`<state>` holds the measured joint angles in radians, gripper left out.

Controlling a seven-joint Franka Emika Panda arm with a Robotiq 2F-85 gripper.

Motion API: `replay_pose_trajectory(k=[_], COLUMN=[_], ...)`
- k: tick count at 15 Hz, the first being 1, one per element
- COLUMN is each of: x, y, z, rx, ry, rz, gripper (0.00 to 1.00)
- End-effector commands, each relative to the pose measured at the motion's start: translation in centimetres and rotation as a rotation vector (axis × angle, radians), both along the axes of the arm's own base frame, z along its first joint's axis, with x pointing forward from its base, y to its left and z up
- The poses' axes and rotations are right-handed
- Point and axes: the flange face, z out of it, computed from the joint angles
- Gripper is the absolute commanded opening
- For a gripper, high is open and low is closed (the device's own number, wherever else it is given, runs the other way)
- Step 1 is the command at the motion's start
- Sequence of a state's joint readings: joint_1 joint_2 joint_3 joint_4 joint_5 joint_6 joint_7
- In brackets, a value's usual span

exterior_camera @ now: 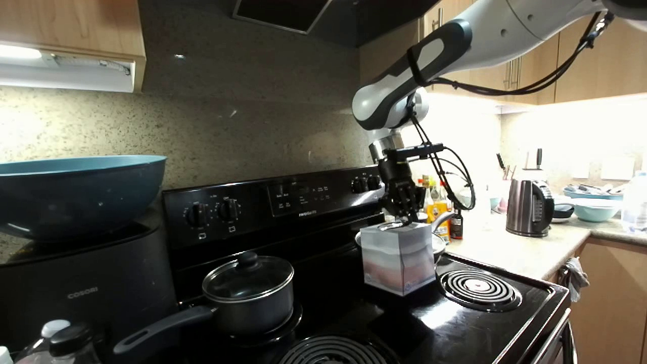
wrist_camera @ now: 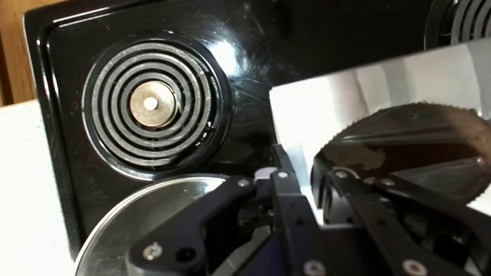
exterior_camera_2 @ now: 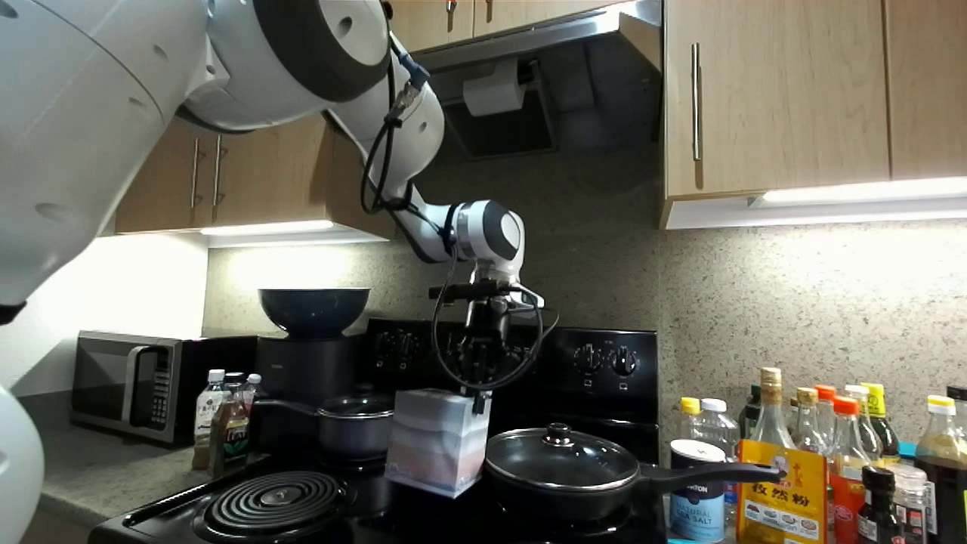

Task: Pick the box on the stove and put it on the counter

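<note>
The box [exterior_camera: 381,258] is a pale patterned carton with a dark oval opening in its top; it shows in both exterior views [exterior_camera_2: 427,446] and the wrist view [wrist_camera: 301,107]. It is over the middle of the black stove [exterior_camera: 455,333], slightly tilted in an exterior view; I cannot tell whether its base touches. My gripper [wrist_camera: 297,165] pinches the top's edge, one finger outside the box and one in the opening. In both exterior views the gripper [exterior_camera: 402,220] [exterior_camera_2: 472,397] points down at the top. The bright counter [exterior_camera: 490,247] lies right of the stove.
A lidded pan [exterior_camera_2: 559,468] stands close beside the box, its handle over the spice bottles [exterior_camera_2: 786,491]. A lidded pot [exterior_camera: 252,303] stands on another burner. A kettle [exterior_camera: 525,207] and bottles [exterior_camera: 440,212] stand on the counter. The stove's back panel [exterior_camera: 313,197] rises behind.
</note>
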<state>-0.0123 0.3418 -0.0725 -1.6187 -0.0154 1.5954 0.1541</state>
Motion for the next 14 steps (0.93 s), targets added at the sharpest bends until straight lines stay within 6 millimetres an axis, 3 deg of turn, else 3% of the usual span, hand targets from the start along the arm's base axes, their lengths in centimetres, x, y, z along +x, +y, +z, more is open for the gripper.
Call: replay_pose_trajectory(k=[1,5,8,11,12,14], x=[-3.3,-6.2,-8.2,-9.2,-8.3,-8.6], y=[-4.4,-11.1,-15.3,-17.2,-17.6,-18.0], z=[4.8,8.6,9.9,9.9,10.1,9.9], rx=[-0.003,0.005,0.040,0.071,0.043,0.052], ry=[-0.054,-0.117,-0.152,-0.161,-0.156,-0.153], rz=[-0.145,-0.335,-0.461,-0.527,-0.470,-0.490], gripper=[0.04,0.04,0.04,0.04,0.15,0.15])
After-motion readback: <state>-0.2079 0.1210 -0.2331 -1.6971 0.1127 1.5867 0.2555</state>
